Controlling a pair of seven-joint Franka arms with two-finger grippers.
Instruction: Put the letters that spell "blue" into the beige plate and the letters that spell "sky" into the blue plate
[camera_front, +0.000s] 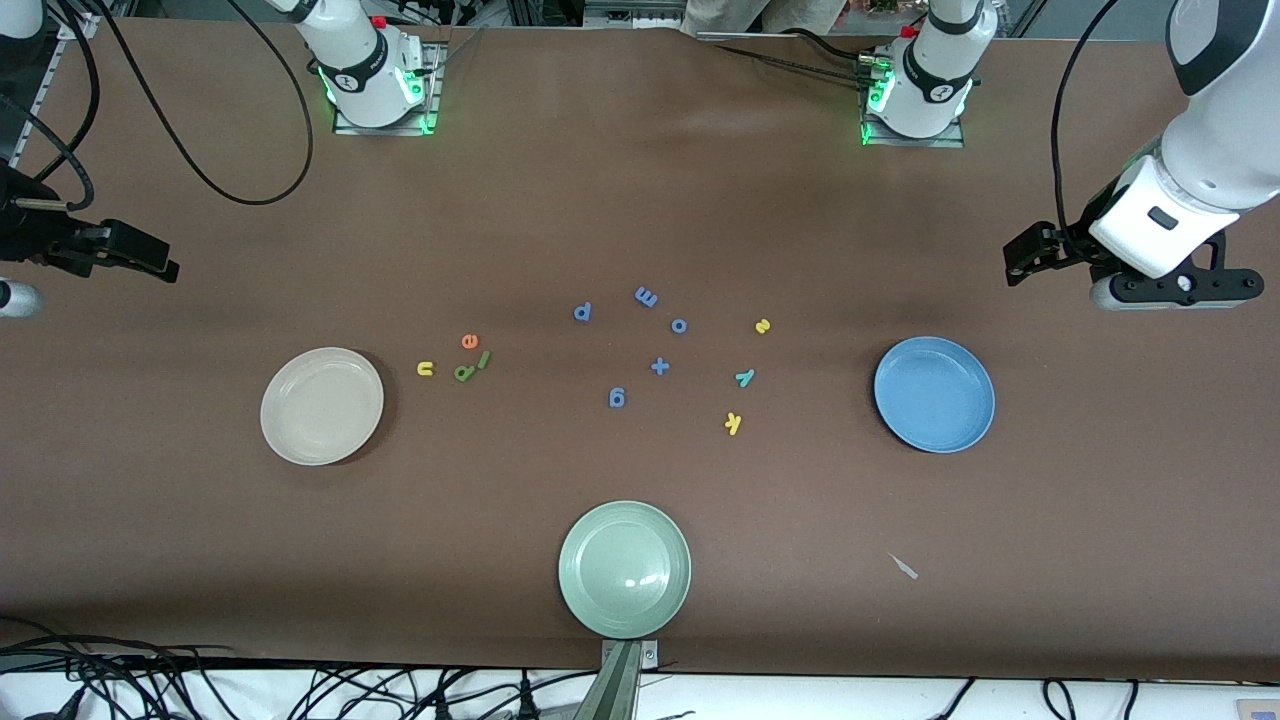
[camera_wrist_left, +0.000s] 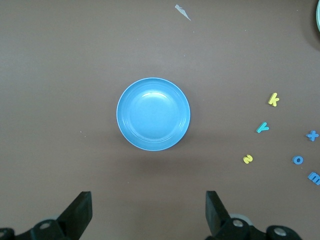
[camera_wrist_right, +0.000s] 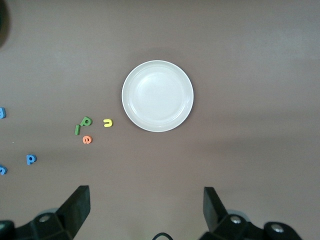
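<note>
Nearest the camera edge of the desk (camera_front: 200, 560), at its middle, sat a pale green plate (camera_front: 624, 569), with a small pale scrap (camera_front: 904, 567) lying toward the left arm's end. Farther in, the beige plate (camera_front: 321, 405) lay toward the right arm's end and the blue plate (camera_front: 934, 393) toward the left arm's end, both holding nothing.

Beside the beige plate clustered the yellow u (camera_front: 426, 369), the olive-green b (camera_front: 463, 372), the light green l (camera_front: 484, 359) touching or just beside the b, and the orange e (camera_front: 470, 341).

Mid-desk, between the two groups, were scattered blue letters (camera_front: 617, 398) and a blue plus sign (camera_front: 659, 366). Toward the blue plate lay the yellow k (camera_front: 733, 423), then the teal y (camera_front: 744, 377), then the yellow s (camera_front: 762, 325), well apart from one another.

The right gripper (camera_wrist_right: 145, 212) hung over its end of the desk, jaws wide and holding nothing. The left gripper (camera_wrist_left: 149, 212) hung likewise over its end, jaws wide and holding nothing.
</note>
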